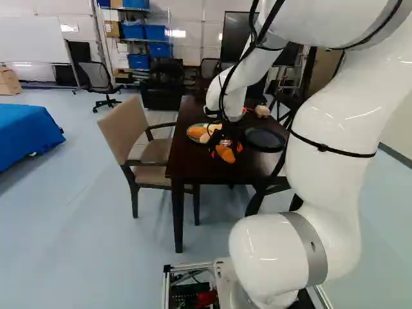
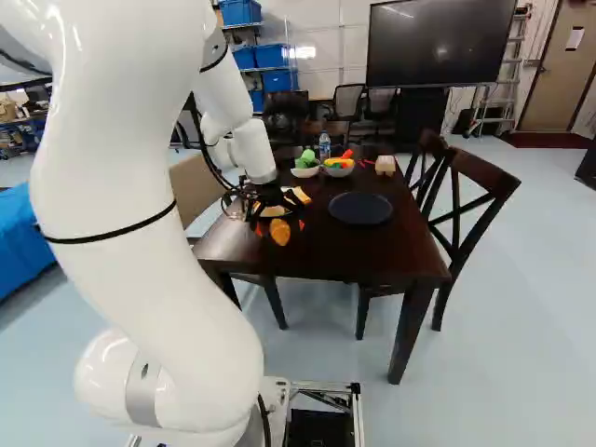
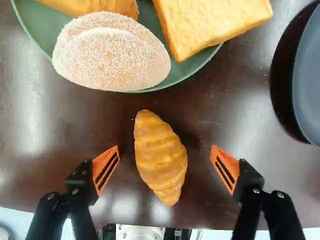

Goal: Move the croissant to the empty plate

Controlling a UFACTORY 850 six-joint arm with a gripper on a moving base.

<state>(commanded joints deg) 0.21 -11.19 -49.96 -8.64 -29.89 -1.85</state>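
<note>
"Has the pincer [image 1: 226, 149] got the croissant [image 3: 160, 157]?"

"No, its fingers stand wide open. The croissant lies on the bench [image 3: 65, 120] between them, touching neither."

"And the dark plate [image 2: 361, 208]?"

"On the bench, ahead of the pincer and to its right."

"What's ahead and nearer?"

"The green plate [image 3: 36, 31], holding a sugared bun [image 3: 112, 52], a bread slice [image 3: 210, 22] and another piece."
</note>
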